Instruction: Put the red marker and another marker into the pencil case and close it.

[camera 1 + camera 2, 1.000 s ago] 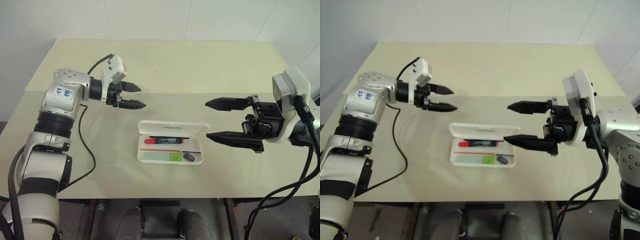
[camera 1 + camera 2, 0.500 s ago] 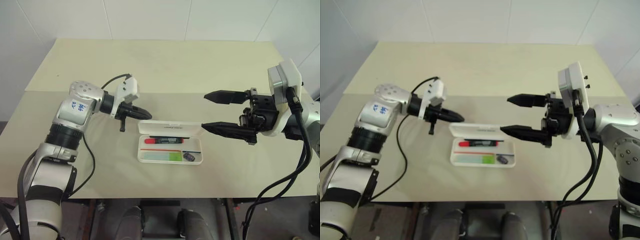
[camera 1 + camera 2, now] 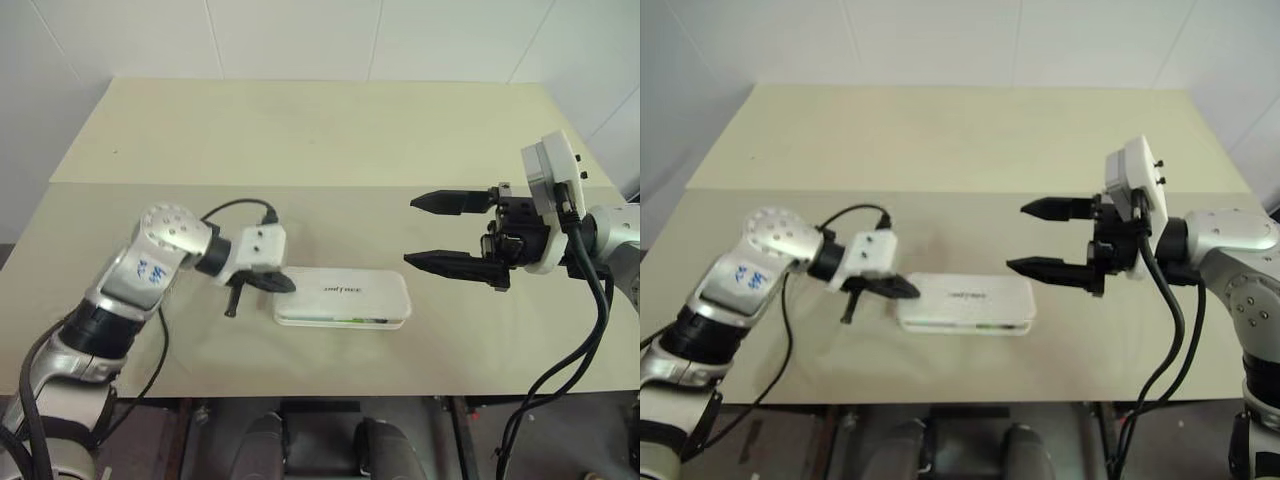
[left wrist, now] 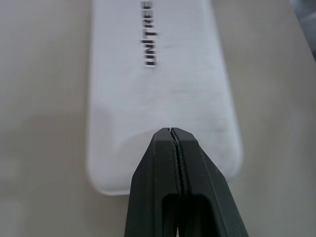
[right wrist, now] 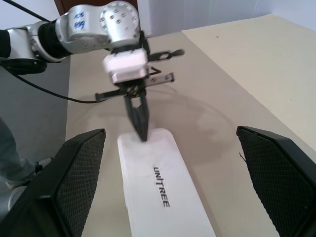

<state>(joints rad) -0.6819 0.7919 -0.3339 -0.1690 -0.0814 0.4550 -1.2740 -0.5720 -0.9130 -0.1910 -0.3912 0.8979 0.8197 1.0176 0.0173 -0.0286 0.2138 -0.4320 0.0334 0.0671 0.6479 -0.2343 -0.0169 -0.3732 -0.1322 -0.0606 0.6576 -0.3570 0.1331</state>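
Note:
The white pencil case (image 3: 345, 297) lies near the front of the table with its lid almost down and the UNITREE lettering (image 4: 148, 34) facing up. The red marker and the other marker are hidden under the lid. My left gripper (image 3: 285, 285) is shut, and its tip rests on the lid's left end, as the left wrist view shows at the fingertips (image 4: 168, 148). My right gripper (image 3: 410, 232) hangs open just right of the case, a little above it, holding nothing. In the right wrist view its fingers (image 5: 79, 173) stand on either side of the case (image 5: 163, 197).
The beige table (image 3: 320, 140) has a seam running across it behind the case. A black cable (image 3: 235, 207) loops from my left wrist. The table's front edge (image 3: 330, 392) lies close in front of the case, and a white wall stands behind the table.
The lid has gone from standing open to lying almost shut. My left gripper has shut and come down and toward the front onto the case's left end. The right gripper has stayed open beside it.

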